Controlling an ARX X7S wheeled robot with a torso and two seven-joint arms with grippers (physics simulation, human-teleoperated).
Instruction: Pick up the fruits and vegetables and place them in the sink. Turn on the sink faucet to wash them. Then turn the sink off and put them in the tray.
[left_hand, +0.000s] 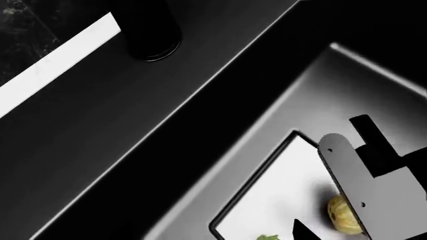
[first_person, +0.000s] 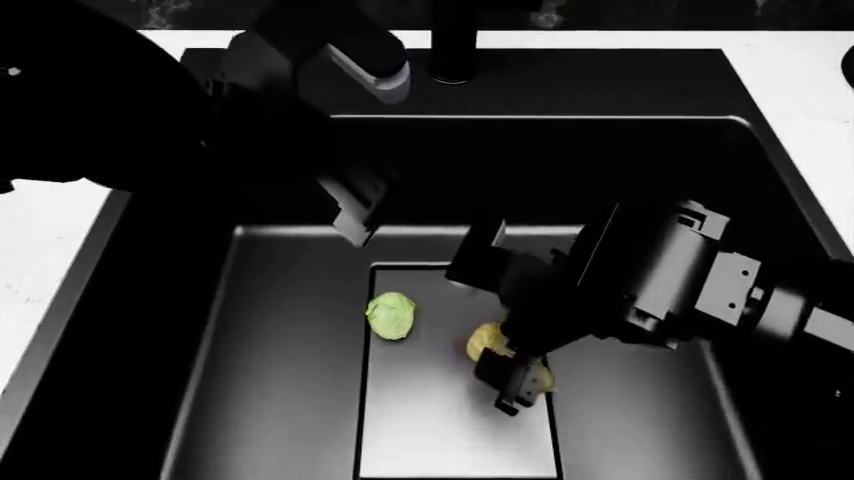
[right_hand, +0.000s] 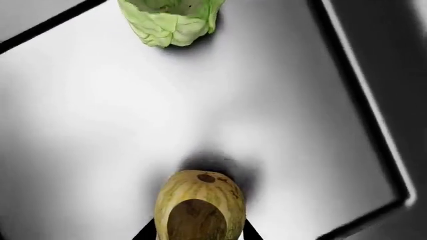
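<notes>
Left arm reaches in over the sink's (first_person: 747, 200) back-left area; its left claw (first_person: 358, 212) hangs above the basin floor near the back wall, holding nothing, but whether it's spread or clenched I can't tell. Faucet (first_person: 454, 45) column stands on the black deck behind the basin, also in the left wrist view (left_hand: 147, 30); lever not discernible. White bench (first_person: 40, 250) flanks the sink on the left. Cabbage (first_person: 391, 315) sits on the pale drain plate (first_person: 441, 430), toward its left edge, free of both claws; right wrist view shows it upright-ish, leafy side down (right_hand: 172, 20). Squash (first_person: 489, 342) lies just right of the cabbage, apart from it, also on the drain plate. Right claw (first_person: 521, 385) is down on the squash: right wrist view shows the squash (right_hand: 199, 207) sitting between the two dark fingers (right_hand: 143, 232), so it's gripped or at least bracketed; contact looks closed on it. Squash still looks to be at plate level, shadow right beneath it. Right arm's bulky wrist covers the basin's right half.
</notes>
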